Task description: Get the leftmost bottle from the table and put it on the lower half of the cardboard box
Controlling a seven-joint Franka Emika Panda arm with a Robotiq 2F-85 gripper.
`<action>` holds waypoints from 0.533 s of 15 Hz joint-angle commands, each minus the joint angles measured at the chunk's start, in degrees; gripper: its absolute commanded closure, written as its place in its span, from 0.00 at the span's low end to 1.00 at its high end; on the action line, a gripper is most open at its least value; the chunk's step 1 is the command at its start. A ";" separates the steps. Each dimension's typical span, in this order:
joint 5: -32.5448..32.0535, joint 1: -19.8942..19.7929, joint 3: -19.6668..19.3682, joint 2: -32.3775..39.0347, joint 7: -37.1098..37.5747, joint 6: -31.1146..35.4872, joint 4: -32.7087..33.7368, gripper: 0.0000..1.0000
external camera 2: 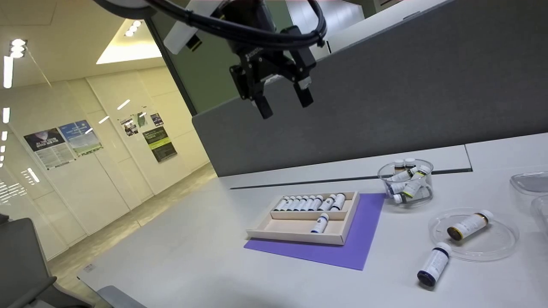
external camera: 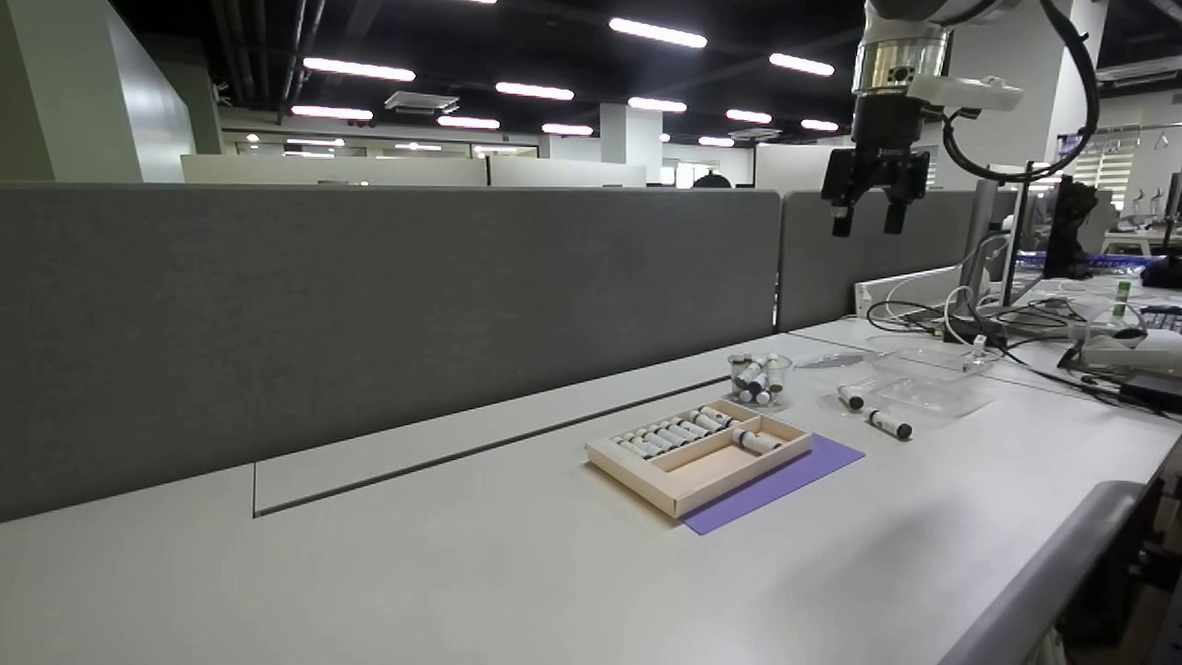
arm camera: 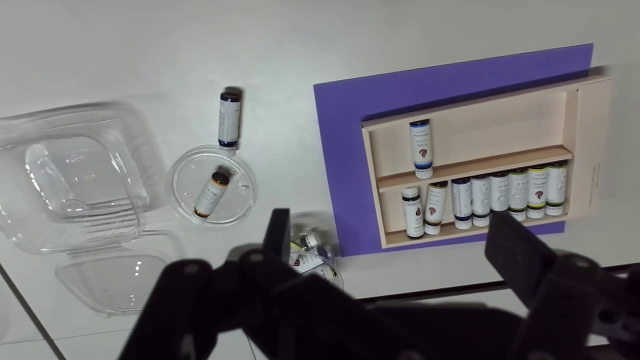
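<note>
The gripper (external camera: 868,222) is empty, fingers apart. The cardboard box (arm camera: 500,122) holds a blue-banded bottle (arm camera: 421,145) in its near half. The loose bottle (external camera 2: 434,265) lies right, on the table (external camera 2: 192,244); if that is the target (angles leave doubt), pick and placement remain.

I hold my black fingers (arm camera: 515,255) wide apart above the pale grey bench (arm camera: 270,60). At right I see the shallow, rectangular tan cardboard box (arm camera: 594,145), partly on a purple sheet (arm camera: 331,150); one blue-banded cylindrical bottle (arm camera: 421,145) lies in its upper compartment, cap over the divider, eight white-labelled bottles (arm camera: 481,195) in its lower row. At left, a dark-blue, white-capped bottle (arm camera: 229,120) lies at the rim of a round, clear plastic dish (arm camera: 191,175) carrying a brown, orange-banded bottle (arm camera: 210,196).
</note>
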 commanded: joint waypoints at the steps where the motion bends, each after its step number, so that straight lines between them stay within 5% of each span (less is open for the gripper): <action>1: 1.00 0.47 -0.48 1.23 -1.12 -0.38 0.97 0.00; 8: 7.35 -0.20 -1.45 12.99 -2.20 8.34 4.15 0.00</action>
